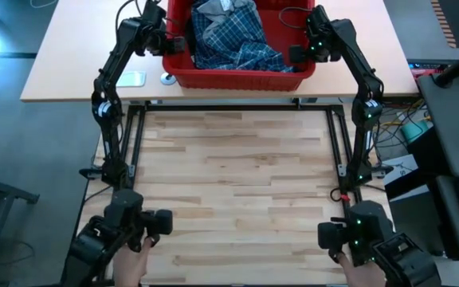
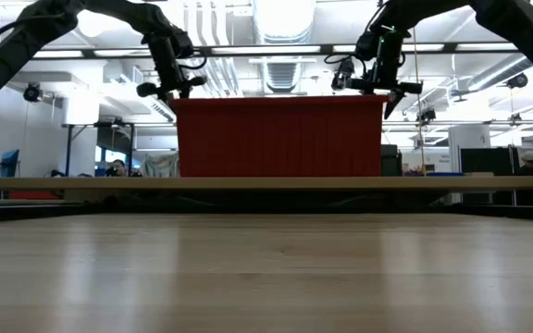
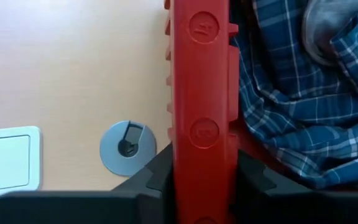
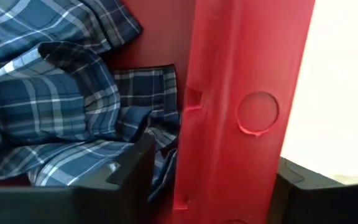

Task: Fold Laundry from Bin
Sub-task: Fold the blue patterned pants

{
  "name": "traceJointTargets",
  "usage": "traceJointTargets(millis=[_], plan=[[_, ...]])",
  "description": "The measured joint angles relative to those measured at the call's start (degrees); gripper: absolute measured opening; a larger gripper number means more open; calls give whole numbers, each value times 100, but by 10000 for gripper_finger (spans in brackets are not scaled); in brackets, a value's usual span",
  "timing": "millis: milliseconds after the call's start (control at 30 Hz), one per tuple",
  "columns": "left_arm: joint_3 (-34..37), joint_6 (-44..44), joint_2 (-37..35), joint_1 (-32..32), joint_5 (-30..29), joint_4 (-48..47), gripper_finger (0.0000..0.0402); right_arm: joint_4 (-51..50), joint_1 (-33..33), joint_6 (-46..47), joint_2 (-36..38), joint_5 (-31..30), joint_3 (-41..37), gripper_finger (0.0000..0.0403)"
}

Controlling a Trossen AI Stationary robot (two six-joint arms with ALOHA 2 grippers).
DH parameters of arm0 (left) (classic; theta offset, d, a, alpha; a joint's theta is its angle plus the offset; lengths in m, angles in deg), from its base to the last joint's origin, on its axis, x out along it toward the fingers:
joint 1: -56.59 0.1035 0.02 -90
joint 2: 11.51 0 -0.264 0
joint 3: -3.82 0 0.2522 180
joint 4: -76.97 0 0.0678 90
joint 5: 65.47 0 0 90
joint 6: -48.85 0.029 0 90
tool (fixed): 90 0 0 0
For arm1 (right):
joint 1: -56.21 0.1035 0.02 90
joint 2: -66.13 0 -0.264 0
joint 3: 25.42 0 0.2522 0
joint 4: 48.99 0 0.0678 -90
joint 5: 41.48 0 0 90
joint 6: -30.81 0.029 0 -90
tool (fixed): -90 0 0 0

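Observation:
The red bin [image 1: 237, 76] stands on the beige far table [image 1: 70, 64], beyond the wooden worktop [image 1: 237, 183]. In it lies the laundry: a blue-and-white plaid shirt [image 1: 233, 36] piled up, and a bit of grey cloth [image 3: 325, 31] on top. My left gripper [image 1: 174, 41] is at the bin's left rim and shut on it. At the right rim, my right gripper [image 1: 300, 54] is open. One of its fingers [image 4: 135, 165] is inside the bin by the plaid shirt [image 4: 55, 106], the other [image 4: 294, 180] outside the wall. I cannot tell whether it touches. My left gripper pinches the bin's left rim [image 3: 202, 134] between its two fingers, one finger [image 3: 250, 177] inside the bin and one [image 3: 157, 177] outside. The fingers slant down from above and lie across the rim. The bin stands flat on the far table.
A white plate [image 1: 132, 78] and a grey round cap [image 3: 127, 146] lie on the far table, left of the bin. At the worktop's near edge stand two more dark arm units [image 1: 130, 227] [image 1: 357, 231], with a person's hands on them. The wide worktop lies between.

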Motion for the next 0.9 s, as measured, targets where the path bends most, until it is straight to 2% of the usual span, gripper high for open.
traceJointTargets(millis=[67,300,667,767,900], plan=[[0,17,0,3,54,-2,66,-5,0,16,0,24,0,167],[0,54,-47,-23,185,-70,66,-50,11,198,37,189,-2,81],[13,-39,-601,-166,242,-721,69,-589,83,280,409,538,-4,88],[11,-34,-670,-265,223,-991,70,-906,200,278,432,486,-6,91],[22,-26,-655,-312,109,-1080,71,-849,316,304,433,345,-7,89]])
